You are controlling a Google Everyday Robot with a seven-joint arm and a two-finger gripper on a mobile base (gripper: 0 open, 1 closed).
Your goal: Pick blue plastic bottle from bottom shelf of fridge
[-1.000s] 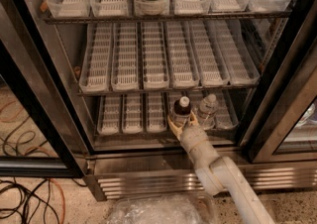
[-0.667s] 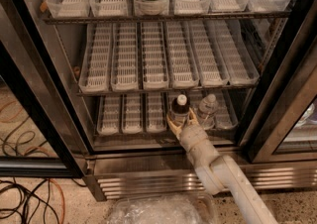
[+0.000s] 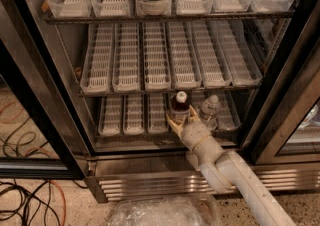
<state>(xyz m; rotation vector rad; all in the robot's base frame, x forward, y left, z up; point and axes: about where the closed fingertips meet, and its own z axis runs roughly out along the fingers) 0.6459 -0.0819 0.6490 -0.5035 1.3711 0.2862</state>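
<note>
- Nothing's moved much: gripper (image 3: 181, 117) still closed around the blue plastic bottle (image 3: 180, 104) base.
- Bottle's now just off the bottom shelf (image 3: 134, 118).

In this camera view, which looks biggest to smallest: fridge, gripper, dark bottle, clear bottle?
fridge
gripper, at the bottom shelf by the dark bottle
dark bottle and clear bottle: about alike, can't rank

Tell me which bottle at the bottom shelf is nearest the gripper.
The blue plastic bottle, dark-bodied with a white cap: the closed gripper flanks its base. The clear bottle stands beside it, outside the fingers.
</note>
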